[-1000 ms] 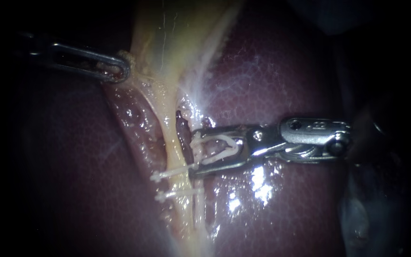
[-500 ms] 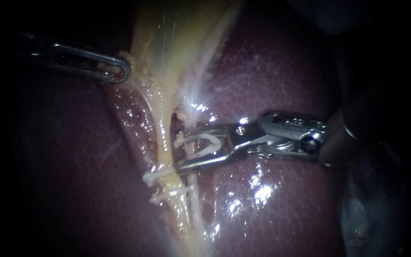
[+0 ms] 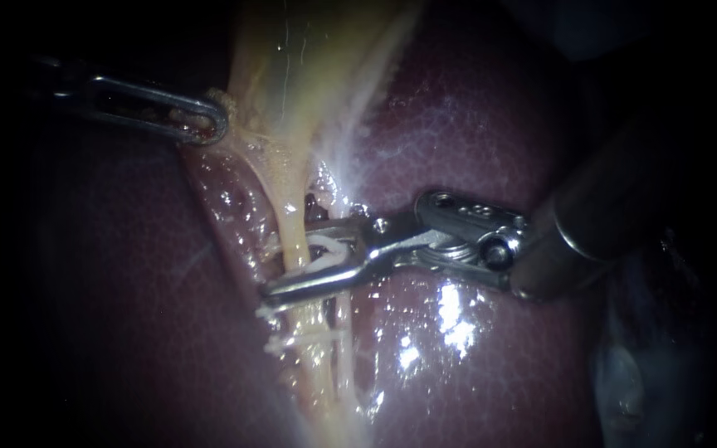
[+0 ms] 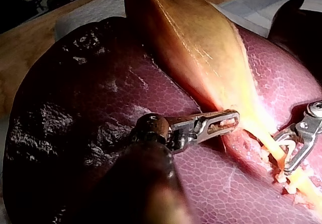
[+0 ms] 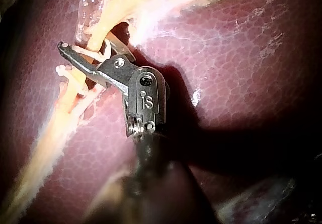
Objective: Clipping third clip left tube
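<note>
Advancing toward the left of the endoscope view over the last second, my right instrument (image 3: 290, 261) has slid its jaws from beside the left tube (image 3: 295, 236) to either side of it. Those jaws stand apart, carrying a white clip (image 3: 325, 249) between them, and the yellow tube passes through the clip's gap just below centre frame. Directly under the lower jaw, two more clips (image 3: 292, 340) already cross the same tube, one below the other. A thinner pale strand runs just right of it. Farther back, at upper left, my left instrument (image 3: 205, 123) is pressed together on the edge of the gallbladder (image 3: 300, 75), with tissue showing through its windowed jaw. Wet, dark red liver (image 3: 475, 133) lies behind everything.
</note>
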